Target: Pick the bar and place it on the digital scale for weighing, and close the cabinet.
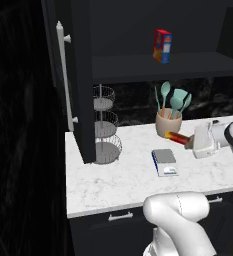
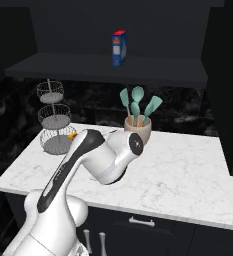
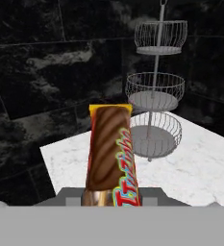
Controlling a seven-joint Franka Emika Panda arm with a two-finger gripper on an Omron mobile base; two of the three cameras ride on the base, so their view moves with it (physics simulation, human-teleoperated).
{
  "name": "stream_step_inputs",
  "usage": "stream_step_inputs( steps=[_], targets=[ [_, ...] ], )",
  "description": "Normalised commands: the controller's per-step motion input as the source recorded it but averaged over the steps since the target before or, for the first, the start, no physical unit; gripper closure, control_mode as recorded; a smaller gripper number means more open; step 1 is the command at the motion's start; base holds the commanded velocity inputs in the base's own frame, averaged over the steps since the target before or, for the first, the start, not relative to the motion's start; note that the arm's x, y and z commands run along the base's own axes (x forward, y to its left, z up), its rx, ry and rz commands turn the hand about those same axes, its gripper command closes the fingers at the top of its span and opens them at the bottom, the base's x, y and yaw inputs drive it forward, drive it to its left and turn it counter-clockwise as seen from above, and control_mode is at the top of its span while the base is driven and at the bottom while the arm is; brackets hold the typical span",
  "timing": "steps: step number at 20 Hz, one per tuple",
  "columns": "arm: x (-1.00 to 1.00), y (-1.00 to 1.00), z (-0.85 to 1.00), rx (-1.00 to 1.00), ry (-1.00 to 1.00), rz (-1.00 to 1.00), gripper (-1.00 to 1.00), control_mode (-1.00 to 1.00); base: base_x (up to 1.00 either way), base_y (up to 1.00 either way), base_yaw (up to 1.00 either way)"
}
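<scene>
My gripper (image 1: pixel 189 142) is shut on the bar (image 1: pixel 175 136), a slim red and orange-yellow wrapped bar held in the air above the counter, in front of the utensil crock. In the hand view the bar (image 3: pixel 111 153) sticks out forward from the gripper (image 3: pixel 111 198), brown and red side up. Its orange tip (image 2: pixel 73 135) peeks out past the arm in the right base view. The digital scale (image 1: pixel 164 161), grey plate on a white and blue body, lies on the counter below and left of the bar. The dark cabinet's door (image 1: pixel 82 75) stands open, its silver handle (image 1: pixel 64 75) facing left.
A red, blue and yellow box (image 1: pixel 162 46) stands on the cabinet shelf. A beige crock with teal utensils (image 1: pixel 168 122) sits at the back of the marble counter (image 1: pixel 118 180). A three-tier wire basket stand (image 1: pixel 105 125) stands beside the open door. Drawers run below the counter edge.
</scene>
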Motion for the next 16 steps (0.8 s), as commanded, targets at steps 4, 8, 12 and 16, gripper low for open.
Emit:
stream_step_inputs(
  steps=[4,8,12,16],
  targets=[
    [0.44,0.02,-0.63,0.00,0.01,0.13,1.00,-1.00,0.00,0.00,0.00],
    [0.27,0.00,-0.48,0.00,0.05,0.09,1.00,-1.00,0.00,0.00,0.00],
    [0.40,0.00,-0.38,0.00,0.11,0.06,1.00,-1.00,0.00,0.00,0.00],
    [0.49,0.00,-0.34,-0.03,0.09,0.06,1.00,-1.00,0.00,0.00,0.00]
  ],
)
